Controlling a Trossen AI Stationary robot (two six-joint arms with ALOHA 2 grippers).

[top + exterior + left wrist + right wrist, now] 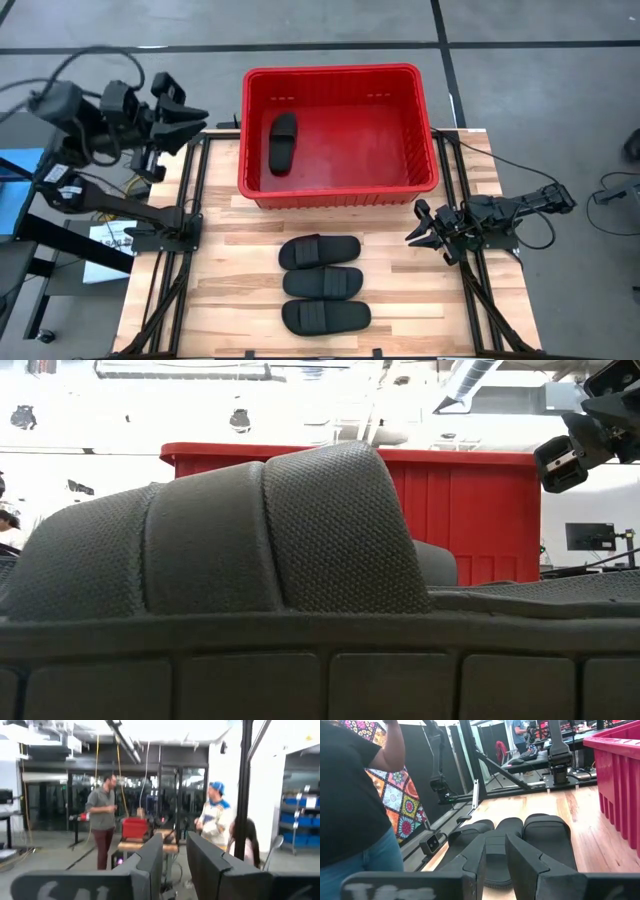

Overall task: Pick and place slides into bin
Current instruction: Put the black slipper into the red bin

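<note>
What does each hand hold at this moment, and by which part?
Nothing is held. The left hand is in the air beside the bin, empty. The right hand is empty too, near the three slides on the table.

Two dark arms [110, 115], black cables, wedge jaws; white wrist lettering, possibly logo.

Wooden table [230, 300] at centre; black frame rails [185, 215] at 9 o'clock; three people [102, 815] stand in the room beyond; patterned cloth [407, 802].
</note>
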